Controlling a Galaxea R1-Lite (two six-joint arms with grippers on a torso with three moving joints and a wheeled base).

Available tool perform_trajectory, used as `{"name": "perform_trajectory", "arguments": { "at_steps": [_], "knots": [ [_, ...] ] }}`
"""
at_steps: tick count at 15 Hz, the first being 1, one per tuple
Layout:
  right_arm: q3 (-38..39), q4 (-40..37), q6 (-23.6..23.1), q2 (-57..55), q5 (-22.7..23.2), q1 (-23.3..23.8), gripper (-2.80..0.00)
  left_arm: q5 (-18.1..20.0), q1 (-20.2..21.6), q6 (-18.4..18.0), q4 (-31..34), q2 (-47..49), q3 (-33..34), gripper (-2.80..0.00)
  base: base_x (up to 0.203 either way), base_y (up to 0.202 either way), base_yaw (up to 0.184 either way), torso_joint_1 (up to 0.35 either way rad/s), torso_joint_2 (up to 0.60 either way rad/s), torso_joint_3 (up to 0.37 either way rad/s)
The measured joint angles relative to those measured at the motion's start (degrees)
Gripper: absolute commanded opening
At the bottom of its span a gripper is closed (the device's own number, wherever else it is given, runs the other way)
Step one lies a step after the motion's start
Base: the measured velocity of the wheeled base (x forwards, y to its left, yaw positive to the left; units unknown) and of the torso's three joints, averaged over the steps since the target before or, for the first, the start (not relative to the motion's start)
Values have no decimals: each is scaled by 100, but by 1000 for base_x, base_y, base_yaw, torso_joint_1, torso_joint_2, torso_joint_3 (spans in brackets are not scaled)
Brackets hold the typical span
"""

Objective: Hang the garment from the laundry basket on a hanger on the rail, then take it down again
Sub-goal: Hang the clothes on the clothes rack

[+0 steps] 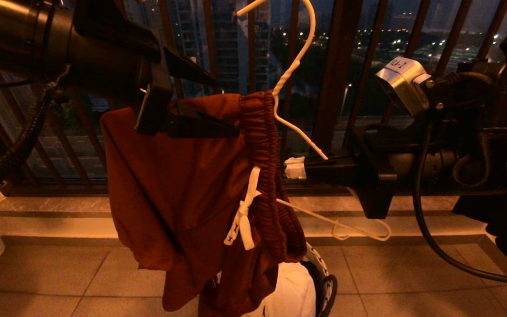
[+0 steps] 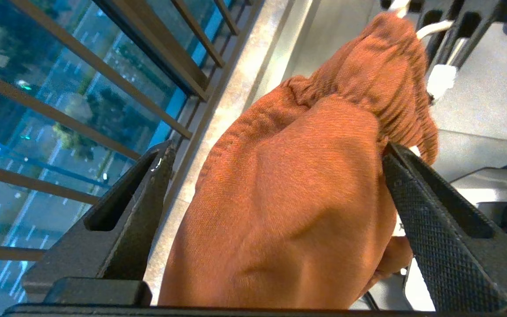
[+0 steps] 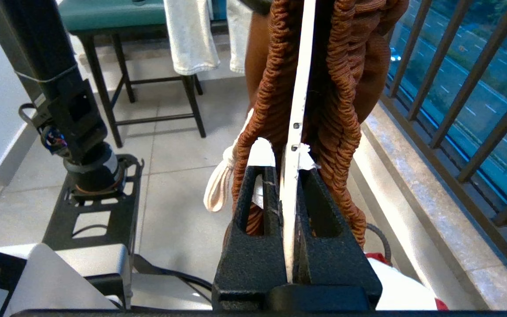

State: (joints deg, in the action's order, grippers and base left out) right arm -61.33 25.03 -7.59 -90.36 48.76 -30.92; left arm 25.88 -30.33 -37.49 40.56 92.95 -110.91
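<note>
- The left gripper [image 1: 211, 103] comes in from the left. Its jaws are spread wide around the top of the brown shorts [image 1: 178, 193]. One finger [image 2: 438, 229] touches the cloth and the other stands off to the side, so nothing is pinched.
- The shorts hang in the air in front of the dark railing [image 1: 337, 66]. Their waistband is bunched on the white wire hanger [image 1: 299, 64], and the white drawstring [image 1: 244, 215] dangles down.
- Under the shorts, on the tiled floor [image 1: 60, 277], part of the round basket [image 1: 324, 275] peeks out with something white inside.
- The hanger is tilted, with its hook up high and only the top of its curve out of the picture.
- The right gripper [image 1: 308, 167] comes in from the right. It is clamped tight on the hanger wire, just beside the waistband.
</note>
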Motion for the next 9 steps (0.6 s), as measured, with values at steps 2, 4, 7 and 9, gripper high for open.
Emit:
{"name": "perform_trajectory", "arguments": {
  "at_steps": [2, 4, 7, 9],
  "knots": [
    [-10, 5, 0, 0, 0, 0, -280, -3, -6, 1, 0, 61, 0, 0, 0, 0, 0, 0, 0, 0],
    [-10, 7, 0, 0, 0, 0, -280, 0, -6, 0, 6, 101, 2, 0, 0, 0, 0, 0, 0, 0],
    [-10, 11, 0, 0, 0, 0, -280, -1, -1, -1, 28, 125, 18, 0, 0, 0, 0, 0, 0, 0],
    [-10, 11, 0, 0, 0, 2, -280, 0, 1, -2, 129, 128, 18, 0, 0, 0, 0, 0, 0, 0]
  ]
}}
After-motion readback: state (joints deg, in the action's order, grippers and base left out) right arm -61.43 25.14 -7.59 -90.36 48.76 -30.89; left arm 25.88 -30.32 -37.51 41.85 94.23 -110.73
